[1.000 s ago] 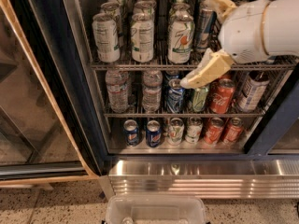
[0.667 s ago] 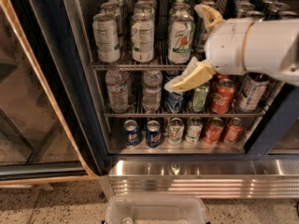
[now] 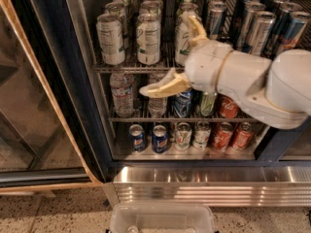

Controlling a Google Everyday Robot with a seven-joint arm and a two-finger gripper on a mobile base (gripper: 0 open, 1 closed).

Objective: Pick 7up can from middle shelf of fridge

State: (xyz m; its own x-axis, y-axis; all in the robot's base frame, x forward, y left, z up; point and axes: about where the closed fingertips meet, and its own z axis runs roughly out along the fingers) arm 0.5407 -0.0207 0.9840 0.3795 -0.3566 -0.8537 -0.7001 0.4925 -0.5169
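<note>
The fridge [image 3: 53, 81] stands open, its dark frame on the left. White 7up cans with green print stand in the front row of the top visible shelf [image 3: 121, 69], at the left [image 3: 111, 38], in the middle [image 3: 148, 38] and at the right [image 3: 182, 42]. My gripper [image 3: 177, 57] is open in front of the right can and partly hides it. One finger [image 3: 195, 27] points up across that can. The other finger [image 3: 160, 87] points left below the shelf rail, in front of a water bottle. My white arm reaches in from the right.
Water bottles [image 3: 122, 93], a blue can [image 3: 182, 106], a green can [image 3: 207, 105] and red cola cans [image 3: 227, 107] stand on the rack below. More cans line the bottom row [image 3: 160, 139]. Slim blue-and-silver cans [image 3: 257, 28] stand upper right. The glass door [image 3: 24, 106] is at the left, a ribbed steel panel [image 3: 204, 186] and a clear bin [image 3: 163, 220] below.
My arm and gripper have moved left across the fridge front. The lower finger has gone from the blue can to in front of the water bottle. The cans have not moved.
</note>
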